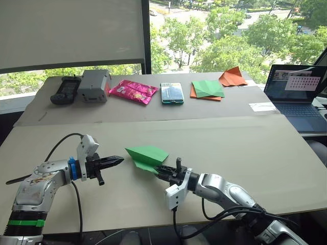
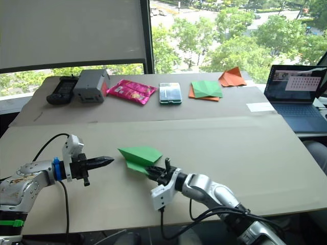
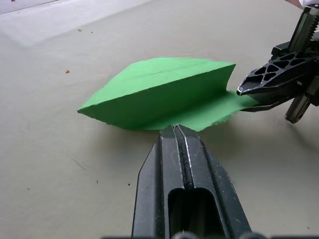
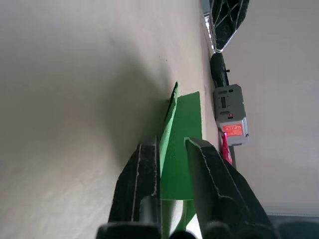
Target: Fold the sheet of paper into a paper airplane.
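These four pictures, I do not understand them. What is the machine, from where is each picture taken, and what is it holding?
It is a humanoid robot with two arms at a table. Two pictures come from its head cameras and look down over the arms; two come from cameras on its wrists. The right gripper has its two fingers around an edge of the folded sheet of paper, but whether they pinch it I cannot tell. The left gripper is shut and empty, beside the paper. At the far side lie a pink packet, a paper stack and a laptop.
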### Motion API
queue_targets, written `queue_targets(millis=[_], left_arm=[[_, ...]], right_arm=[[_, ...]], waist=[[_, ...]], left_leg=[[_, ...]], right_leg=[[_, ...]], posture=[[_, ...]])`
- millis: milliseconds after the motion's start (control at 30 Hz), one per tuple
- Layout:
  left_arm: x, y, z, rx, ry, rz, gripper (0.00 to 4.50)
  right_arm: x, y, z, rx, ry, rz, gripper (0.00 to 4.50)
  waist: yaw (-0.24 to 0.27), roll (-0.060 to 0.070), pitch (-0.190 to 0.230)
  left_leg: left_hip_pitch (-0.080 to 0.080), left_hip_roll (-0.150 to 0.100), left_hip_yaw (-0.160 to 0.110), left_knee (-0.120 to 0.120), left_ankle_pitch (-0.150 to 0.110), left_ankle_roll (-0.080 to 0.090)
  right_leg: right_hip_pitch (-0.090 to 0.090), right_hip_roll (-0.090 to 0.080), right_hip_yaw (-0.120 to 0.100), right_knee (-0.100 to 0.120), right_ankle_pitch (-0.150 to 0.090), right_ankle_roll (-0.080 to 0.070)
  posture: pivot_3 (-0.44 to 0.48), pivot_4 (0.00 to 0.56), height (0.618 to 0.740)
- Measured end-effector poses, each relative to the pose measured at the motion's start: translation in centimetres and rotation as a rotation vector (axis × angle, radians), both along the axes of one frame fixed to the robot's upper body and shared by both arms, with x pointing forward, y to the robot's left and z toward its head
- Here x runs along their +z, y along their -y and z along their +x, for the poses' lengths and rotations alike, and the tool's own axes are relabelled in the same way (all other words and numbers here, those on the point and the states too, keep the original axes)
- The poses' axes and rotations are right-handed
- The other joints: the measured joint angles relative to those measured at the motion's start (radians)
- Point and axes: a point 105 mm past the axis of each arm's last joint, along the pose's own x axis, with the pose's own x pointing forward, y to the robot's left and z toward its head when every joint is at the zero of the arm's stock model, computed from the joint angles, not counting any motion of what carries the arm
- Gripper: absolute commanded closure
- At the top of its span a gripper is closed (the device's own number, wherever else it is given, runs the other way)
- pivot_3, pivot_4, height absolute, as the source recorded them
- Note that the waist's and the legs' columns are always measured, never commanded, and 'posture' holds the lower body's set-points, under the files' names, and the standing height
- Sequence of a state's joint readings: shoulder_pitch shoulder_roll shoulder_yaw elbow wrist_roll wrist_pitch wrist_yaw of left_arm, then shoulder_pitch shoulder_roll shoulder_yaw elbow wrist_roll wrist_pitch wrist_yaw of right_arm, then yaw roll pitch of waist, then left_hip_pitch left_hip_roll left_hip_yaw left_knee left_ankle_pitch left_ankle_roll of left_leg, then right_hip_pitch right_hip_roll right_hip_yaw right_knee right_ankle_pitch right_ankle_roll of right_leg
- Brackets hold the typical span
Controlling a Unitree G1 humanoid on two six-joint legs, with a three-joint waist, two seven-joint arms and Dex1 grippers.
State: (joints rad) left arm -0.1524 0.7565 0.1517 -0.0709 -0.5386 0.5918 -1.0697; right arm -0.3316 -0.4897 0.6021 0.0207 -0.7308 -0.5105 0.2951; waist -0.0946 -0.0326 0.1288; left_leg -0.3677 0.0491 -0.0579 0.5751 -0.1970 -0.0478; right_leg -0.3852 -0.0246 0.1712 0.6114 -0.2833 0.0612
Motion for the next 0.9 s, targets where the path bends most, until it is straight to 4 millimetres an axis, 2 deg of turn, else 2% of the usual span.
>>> queue_targets(millis=[33, 133, 200, 267, 333, 400, 467, 533, 600, 633, 700, 900], left_arm=[[0.0, 0.0, 0.0, 0.0, 0.0, 0.0, 4.5], [0.0, 0.0, 0.0, 0.0, 0.002, 0.001, 4.5], [0.0, 0.0, 0.0, 0.002, 0.002, 0.002, 4.5], [0.0, 0.0, 0.0, 0.004, 0.003, 0.003, 4.5], [0.0, 0.1, 0.0, 0.003, 0.001, 0.004, 4.5], [0.0, 0.3, 0.1, -0.003, 0.0, 0.004, 4.5], [0.0, 0.5, 0.1, -0.01, 0.001, 0.003, 4.5], [0.0, 0.5, 0.1, -0.01, 0.001, 0.003, 4.5], [0.0, 0.5, 0.1, -0.009, 0.001, 0.003, 4.5], [0.0, 0.5, 0.1, -0.009, 0.001, 0.003, 4.5], [-0.1, 0.5, 0.1, -0.008, 0.001, 0.003, 4.5], [-0.3, 0.4, -0.1, -0.004, -0.007, 0.005, 4.5]], right_arm=[[0.0, 0.0, -0.2, 0.01, -0.017, -0.003, 1.97], [0.4, 0.3, -0.5, 0.034, -0.081, -0.01, 1.97], [1.4, 0.6, -0.4, 0.035, -0.108, 0.018, 1.97], [3.2, 0.4, -0.2, 0.024, -0.149, 0.097, 1.97], [6.0, 0.3, 0.7, -0.024, -0.22, 0.256, 1.97], [8.1, 0.0, 2.1, -0.086, -0.304, 0.386, 2.54], [8.7, 0.0, 3.7, -0.173, -0.418, 0.46, 3.1], [7.5, 0.4, 5.0, -0.278, -0.588, 0.478, 3.85], [5.1, 0.6, 5.4, -0.349, -0.731, 0.443, 4.45], [4.1, 0.6, 5.5, -0.378, -0.788, 0.418, 4.45], [3.2, 0.4, 5.4, -0.404, -0.843, 0.403, 4.45], [2.3, -0.7, 5.1, -0.413, -0.925, 0.389, 4.45]], waist=[[0.0, 0.0, 0.0], [0.002, 0.0, 0.0], [0.002, 0.0, 0.0], [0.002, 0.0, 0.0], [0.001, 0.0, 0.0], [0.001, 0.0, 0.0], [0.0, 0.001, 0.0], [0.006, 0.0, 0.0], [0.012, 0.001, 0.0], [0.013, 0.002, 0.0], [0.013, 0.002, 0.001], [0.01, 0.002, 0.0]], left_leg=[[0.0, 0.0, 0.0, 0.0, 0.0, 0.0], [0.0, 0.0, 0.0, 0.0, 0.0, 0.0], [0.0, 0.0, 0.0, 0.0, 0.0, 0.0], [0.0, 0.0, 0.0, 0.0, 0.0, 0.0], [0.0, 0.0, -0.001, 0.0, 0.0, 0.0], [0.0, 0.0, -0.001, 0.0, 0.0, 0.001], [0.0, 0.0, -0.001, 0.0, 0.0, 0.001], [0.0, 0.001, -0.001, 0.0, 0.0, 0.001], [-0.001, 0.0, -0.001, 0.001, 0.0, 0.001], [-0.001, 0.0, 0.0, 0.001, 0.0, 0.001], [-0.001, 0.0, 0.0, 0.001, 0.0, 0.001], [-0.001, 0.001, -0.001, 0.0, 0.0, 0.001]], right_leg=[[0.0, 0.0, 0.0, 0.0, 0.0, 0.0], [0.0, 0.0, 0.0, 0.0, 0.0, 0.0], [0.0, 0.0, 0.0, 0.0, 0.0, 0.0], [0.001, 0.0, 0.0, 0.001, 0.0, 0.0], [0.001, 0.001, 0.0, 0.002, 0.001, 0.0], [0.001, 0.001, 0.0, 0.002, 0.002, -0.001], [0.0, 0.001, 0.0, 0.002, 0.002, -0.001], [0.0, 0.001, -0.001, 0.002, 0.002, -0.001], [0.0, 0.001, -0.001, 0.001, 0.002, -0.001], [-0.001, 0.001, -0.001, 0.001, 0.002, -0.001], [-0.002, 0.001, -0.001, 0.001, 0.002, -0.001], [-0.002, 0.001, -0.001, 0.001, 0.002, -0.001]], posture=[[0.0, 0.15, 0.74], [0.0, 0.15, 0.74], [0.0, 0.15, 0.74], [0.0, 0.15, 0.74], [0.0, 0.15, 0.74], [0.0, 0.15, 0.74], [0.0, 0.15, 0.74], [0.0, 0.15, 0.74], [0.0, 0.15, 0.74], [0.0, 0.15, 0.74], [0.0, 0.15, 0.74], [0.0, 0.15, 0.74]])
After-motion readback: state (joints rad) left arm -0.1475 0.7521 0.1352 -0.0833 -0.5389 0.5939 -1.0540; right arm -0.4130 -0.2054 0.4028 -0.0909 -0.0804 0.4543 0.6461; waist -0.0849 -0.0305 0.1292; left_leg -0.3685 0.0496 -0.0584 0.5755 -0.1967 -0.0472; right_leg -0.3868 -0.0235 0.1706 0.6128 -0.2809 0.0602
